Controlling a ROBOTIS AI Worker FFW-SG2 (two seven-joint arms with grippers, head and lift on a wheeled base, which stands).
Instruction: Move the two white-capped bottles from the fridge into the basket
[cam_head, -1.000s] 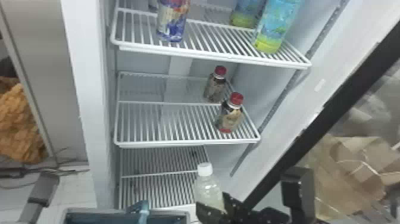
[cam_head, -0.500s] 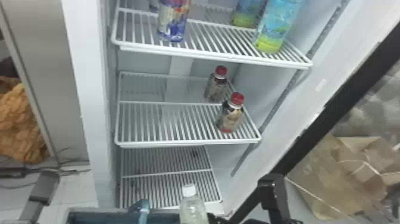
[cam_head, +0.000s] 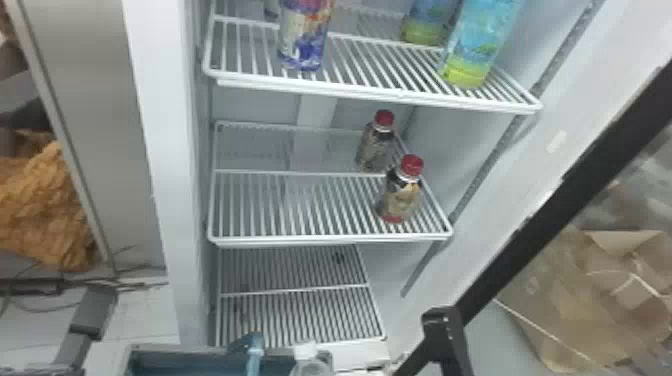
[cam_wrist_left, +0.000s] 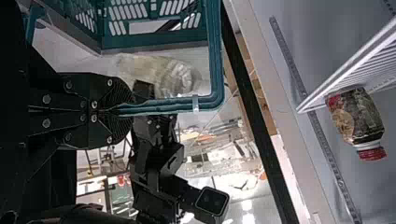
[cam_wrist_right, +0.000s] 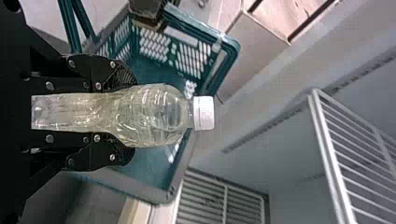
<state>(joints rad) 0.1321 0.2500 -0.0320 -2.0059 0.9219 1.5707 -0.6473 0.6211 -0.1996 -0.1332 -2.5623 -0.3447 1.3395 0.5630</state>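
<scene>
Outside the open fridge (cam_head: 162, 150), a white-capped bottle (cam_wrist_right: 156, 116) is gripped firmly by the body between both fingers of my right gripper (cam_wrist_right: 127, 115), cap uppermost. In the head view it is at the right-hand end of the basket (cam_wrist_right: 149, 165), whose handle (cam_wrist_left: 173, 105) is clamped in my left gripper (cam_wrist_left: 125, 110). The right arm's next move, I judge, is leftward and down, the bottle's long axis kept near upright, base first past the rim.

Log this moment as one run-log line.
right gripper: holding white-capped bottle; left gripper: gripping basket handle; red-capped bottles: on fridge shelf
</scene>
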